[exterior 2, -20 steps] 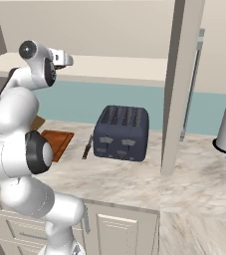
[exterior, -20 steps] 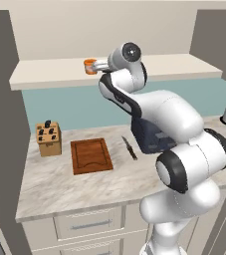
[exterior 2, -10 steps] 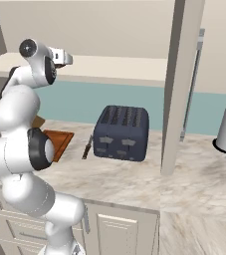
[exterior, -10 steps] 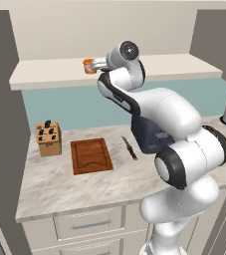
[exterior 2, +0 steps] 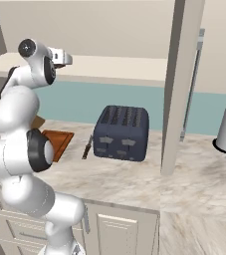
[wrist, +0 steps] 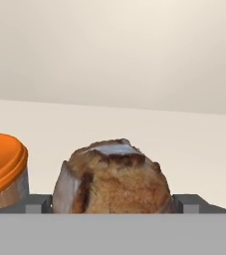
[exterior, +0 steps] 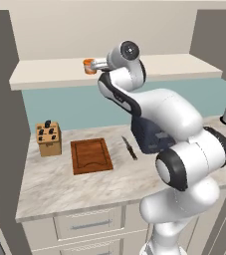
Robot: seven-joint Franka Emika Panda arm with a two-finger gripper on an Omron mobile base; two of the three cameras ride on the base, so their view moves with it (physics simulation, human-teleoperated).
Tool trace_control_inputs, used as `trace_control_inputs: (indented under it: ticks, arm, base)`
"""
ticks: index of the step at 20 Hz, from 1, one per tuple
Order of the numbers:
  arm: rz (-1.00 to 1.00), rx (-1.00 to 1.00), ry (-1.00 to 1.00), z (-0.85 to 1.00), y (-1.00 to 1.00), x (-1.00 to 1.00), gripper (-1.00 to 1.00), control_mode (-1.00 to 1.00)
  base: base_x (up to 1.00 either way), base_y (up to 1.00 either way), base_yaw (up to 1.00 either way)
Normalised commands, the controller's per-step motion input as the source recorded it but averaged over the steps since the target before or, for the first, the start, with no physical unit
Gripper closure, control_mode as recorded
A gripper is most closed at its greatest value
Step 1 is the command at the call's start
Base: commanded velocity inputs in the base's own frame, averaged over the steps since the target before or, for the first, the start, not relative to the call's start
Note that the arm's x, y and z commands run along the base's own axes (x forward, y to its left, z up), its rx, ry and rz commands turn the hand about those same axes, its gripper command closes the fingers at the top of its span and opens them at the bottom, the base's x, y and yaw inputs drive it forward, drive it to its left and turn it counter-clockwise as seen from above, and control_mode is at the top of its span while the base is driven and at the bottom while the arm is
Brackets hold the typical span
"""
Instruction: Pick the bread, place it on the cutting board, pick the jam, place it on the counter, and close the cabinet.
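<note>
While the bread (wrist: 113, 177) sits on the cabinet shelf between the spread fingertips | gripper (wrist: 113, 203) wide, closing around the loaf, no firm pinch yet | jam (exterior: 89, 66) on the shelf just beside | cutting board (exterior: 90, 155) bare on the counter (exterior: 59, 189) | judged: first pick under way; placing bread, moving jam, shutting cabinet all remain.

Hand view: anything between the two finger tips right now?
Yes. In the hand view the bread sits in the gap between the gripper's finger tips. The jam stands off to its left.
</note>
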Motion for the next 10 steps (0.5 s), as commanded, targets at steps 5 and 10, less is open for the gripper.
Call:
trace_control_inputs:
  ticks: [5,10]
  arm:
    - [0.00,0.00,-0.01,0.00,-0.06,-0.34,1.00,-1.00]
    - [0.00,0.00,-0.01,0.00,-0.06,-0.41,1.00,-1.00]
  base:
    - [0.00,0.00,0.00]
    - [0.00,0.00,0.00]
